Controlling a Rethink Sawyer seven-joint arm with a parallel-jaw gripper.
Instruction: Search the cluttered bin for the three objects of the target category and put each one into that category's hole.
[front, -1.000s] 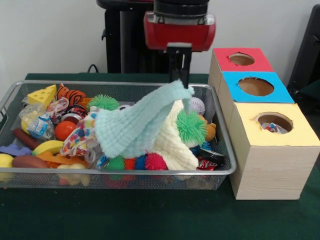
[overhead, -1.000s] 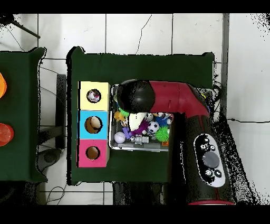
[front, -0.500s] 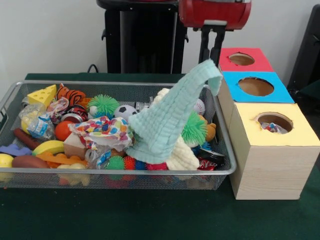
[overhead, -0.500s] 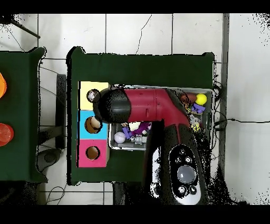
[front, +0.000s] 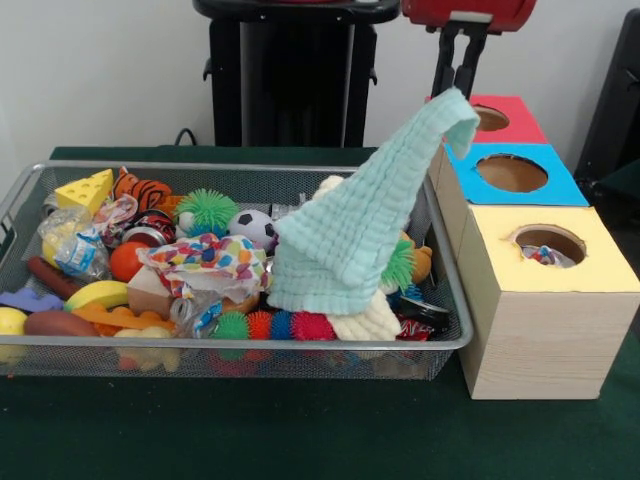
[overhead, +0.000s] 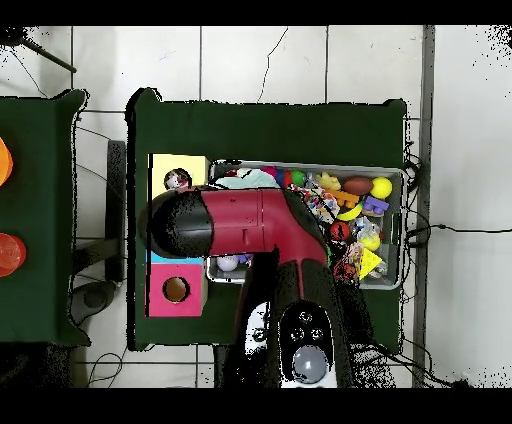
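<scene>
The end effector is seen at the top of the front view, its two dark fingers closed on the upper corner of a mint green cloth. The cloth is held up by that corner above the edge of the blue-topped box, while its lower part is draped over a cream knitted cloth and a green spiky ball inside the wire basket. The basket is filled with toys: a cheese wedge, a soccer ball, a banana, a colourful patterned cloth and red and green spiky balls along the front wall. Beside the basket, three boxes are lined up on the green desk: a red-topped box, the blue-topped one and a yellow-topped box, each with a round hole. Something small is visible in the yellow box's hole. In the overhead view, the end effector is hidden under the red arm, which is stretched over the boxes.
</scene>
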